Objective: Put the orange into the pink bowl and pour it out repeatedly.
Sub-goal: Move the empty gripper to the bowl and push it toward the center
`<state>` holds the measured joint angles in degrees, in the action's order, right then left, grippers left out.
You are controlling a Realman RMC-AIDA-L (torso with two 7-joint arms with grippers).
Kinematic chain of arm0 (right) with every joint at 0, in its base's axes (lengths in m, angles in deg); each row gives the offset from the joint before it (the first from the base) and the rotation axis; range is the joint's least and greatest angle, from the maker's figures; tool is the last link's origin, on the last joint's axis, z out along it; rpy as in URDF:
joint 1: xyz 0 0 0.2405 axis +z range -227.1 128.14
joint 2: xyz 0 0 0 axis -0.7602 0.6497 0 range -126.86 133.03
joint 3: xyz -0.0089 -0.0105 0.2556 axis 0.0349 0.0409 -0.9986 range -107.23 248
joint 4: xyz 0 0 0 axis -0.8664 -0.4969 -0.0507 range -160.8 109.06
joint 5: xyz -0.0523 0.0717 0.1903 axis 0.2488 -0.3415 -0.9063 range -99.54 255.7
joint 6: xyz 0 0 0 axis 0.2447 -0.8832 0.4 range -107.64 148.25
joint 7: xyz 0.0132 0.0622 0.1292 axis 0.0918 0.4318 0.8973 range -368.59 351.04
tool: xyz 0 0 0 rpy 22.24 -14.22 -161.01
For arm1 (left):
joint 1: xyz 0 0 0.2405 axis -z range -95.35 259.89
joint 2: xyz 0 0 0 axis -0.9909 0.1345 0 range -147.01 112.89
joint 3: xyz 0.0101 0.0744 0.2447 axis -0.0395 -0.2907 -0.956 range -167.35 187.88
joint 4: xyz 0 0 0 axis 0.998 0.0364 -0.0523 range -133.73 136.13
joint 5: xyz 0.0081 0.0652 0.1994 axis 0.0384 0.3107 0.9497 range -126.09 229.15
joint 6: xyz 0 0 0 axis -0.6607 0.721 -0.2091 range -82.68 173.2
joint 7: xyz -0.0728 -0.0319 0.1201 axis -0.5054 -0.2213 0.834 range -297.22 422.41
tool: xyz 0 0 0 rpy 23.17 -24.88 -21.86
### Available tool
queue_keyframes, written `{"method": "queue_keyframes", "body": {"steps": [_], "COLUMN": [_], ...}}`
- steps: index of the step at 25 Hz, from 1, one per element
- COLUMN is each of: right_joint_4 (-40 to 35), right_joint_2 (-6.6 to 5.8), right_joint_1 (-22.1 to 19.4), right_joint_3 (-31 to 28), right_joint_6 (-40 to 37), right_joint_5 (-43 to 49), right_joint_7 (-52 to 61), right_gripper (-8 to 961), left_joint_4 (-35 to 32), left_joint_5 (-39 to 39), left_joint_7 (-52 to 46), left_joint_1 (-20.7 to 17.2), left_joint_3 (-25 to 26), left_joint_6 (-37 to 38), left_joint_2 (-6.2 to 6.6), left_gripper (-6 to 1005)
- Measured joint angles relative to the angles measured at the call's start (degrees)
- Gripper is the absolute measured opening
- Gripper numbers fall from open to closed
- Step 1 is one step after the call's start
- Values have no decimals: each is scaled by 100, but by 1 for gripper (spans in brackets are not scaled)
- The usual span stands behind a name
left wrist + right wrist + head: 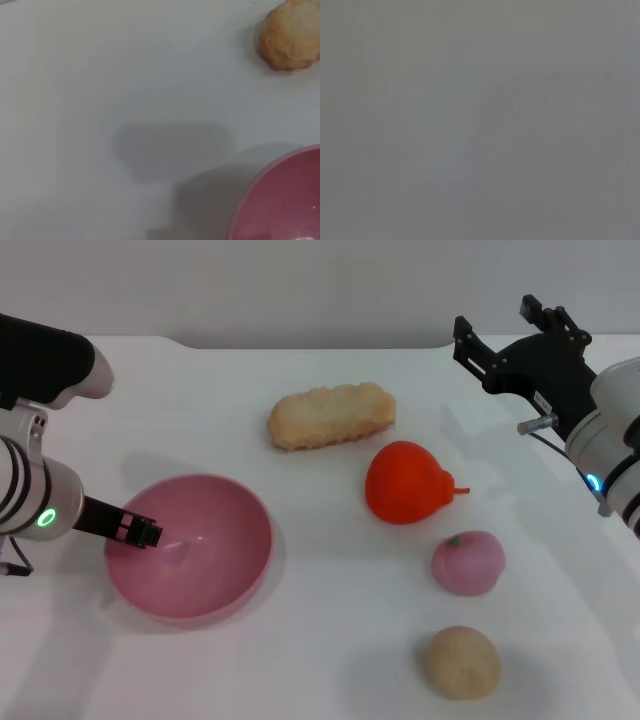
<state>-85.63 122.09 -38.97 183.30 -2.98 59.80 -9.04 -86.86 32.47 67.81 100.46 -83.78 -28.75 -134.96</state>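
White tabletop (320, 640) is carrying everything, pale wall running behind it. Orange (405, 483) is sitting on the table right of centre, stem nub pointing toward the robot's right, nothing touching it. Pink bowl (190, 545) is sitting upright and empty, well apart from the orange on the left side; the left wrist view is catching just its rim (280, 195).

Left gripper (140, 532) is reaching in over the bowl's left rim, tip hanging inside the bowl. Can't tell whether its fingers are parted or pinching the rim. Right gripper (500, 350) is hovering at the far right, above and behind the orange, fingers spread and holding nothing. Right wrist view is showing only flat grey.

Bystanders: bread piece (331, 417) behind the orange, pink peach (468, 562) just in front of it, beige lump (459, 662) nearest the robot.

Progress call: looking like the start of a cycle. Orange isn't in the bowl, so pick, drop-in and pour are all remaining.
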Motion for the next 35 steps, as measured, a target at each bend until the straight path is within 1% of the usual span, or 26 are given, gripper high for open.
{"method": "queue_keyframes", "body": {"steps": [9,14,19,23,29,30,31,32,34,35], "right_joint_4": [-20,-28,-28,-125,-485,-726,-726,-937,-1584,-1810], "right_joint_2": [0,0,0,-2,-24,-25,-25,-27,-33,-37], "right_joint_1": [-14,-9,-6,7,43,29,29,18,21,28], "right_joint_3": [3,9,16,18,-52,-99,-99,-163,-359,-427], "right_joint_6": [0,-1,3,261,1064,1450,1450,1821,2982,3396], "right_joint_5": [0,0,0,0,0,0,0,-3,-8,-7], "right_joint_7": [0,0,0,37,213,230,230,248,267,266], "right_gripper": [818,818,818,818,818,818,818,818,818,818], "left_joint_4": [137,139,109,-94,-436,-478,-517,-610,-714,-771], "left_joint_5": [-6,5,-4,53,67,75,85,110,156,186], "left_joint_7": [0,-22,-36,-10,18,24,32,83,165,203], "left_joint_1": [55,55,53,59,44,47,52,64,77,84], "left_joint_3": [-42,-46,10,18,83,104,126,196,287,344], "left_joint_6": [52,66,75,123,300,324,339,362,389,410], "left_joint_2": [-12,-14,-9,-2,14,19,23,23,16,11], "left_gripper": [344,153,86,84,58,52,46,46,46,46]}}
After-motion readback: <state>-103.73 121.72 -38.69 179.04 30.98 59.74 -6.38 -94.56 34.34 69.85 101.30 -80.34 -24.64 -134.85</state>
